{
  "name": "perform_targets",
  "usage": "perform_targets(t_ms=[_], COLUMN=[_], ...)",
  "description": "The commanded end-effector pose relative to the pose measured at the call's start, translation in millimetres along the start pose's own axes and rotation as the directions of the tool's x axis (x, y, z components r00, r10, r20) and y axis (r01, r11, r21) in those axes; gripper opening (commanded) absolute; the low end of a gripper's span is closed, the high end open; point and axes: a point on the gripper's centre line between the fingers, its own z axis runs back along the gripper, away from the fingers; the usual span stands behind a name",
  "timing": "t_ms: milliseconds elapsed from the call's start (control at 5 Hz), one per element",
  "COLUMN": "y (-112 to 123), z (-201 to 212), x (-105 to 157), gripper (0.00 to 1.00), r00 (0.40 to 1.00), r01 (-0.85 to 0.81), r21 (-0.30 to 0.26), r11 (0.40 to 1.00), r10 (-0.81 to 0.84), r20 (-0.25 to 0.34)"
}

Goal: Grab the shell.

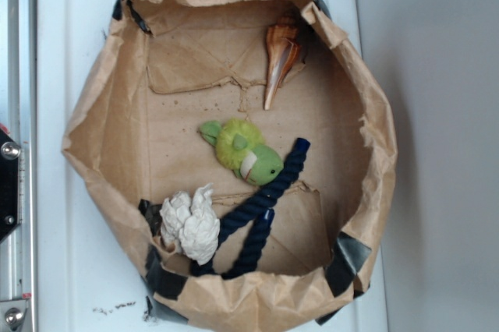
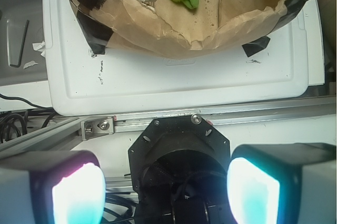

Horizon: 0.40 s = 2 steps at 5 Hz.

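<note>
**A:** Where is the shell [image 1: 281,53]?

**B:** In the exterior view it lies in the far right part of the brown paper bag [image 1: 93,114], its broad end close under the bag's folded rim and its thin tip pointing toward the middle of the floor. The wrist view does not show it.

**A:** What is near it?

**B:** The green plush toy [image 1: 243,151] sits at the centre, apart from the tip. A dark blue rope [image 1: 261,211] runs from beside the toy to the near wall, and a white coral clump [image 1: 191,223] rests against the near left wall. Bare paper lies left of the shell and between it and the toy.

**A:** And the hand [image 2: 166,190]?

**B:** Spread wide with nothing between its 2 pads [image 2: 79,195]. It hangs outside the bag, over the metal rail [image 2: 210,119] beside the white surface [image 2: 184,84].

**A:** The bag's edges?

**B:** Crumpled, rolled outward, and patched with black tape [image 1: 347,258].
</note>
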Motion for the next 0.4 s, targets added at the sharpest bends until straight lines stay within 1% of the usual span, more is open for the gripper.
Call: perform_targets(t_ms=[0,200], y=[0,-16], z=[0,2], x=[0,37], gripper=[1.00,1.00], r00=[1.000,0.992], r01=[0.000,-0.126], r21=[0.000,-0.021], r11=[1.000,0.992], r10=[0.000,0.127], r20=[0.000,0.009])
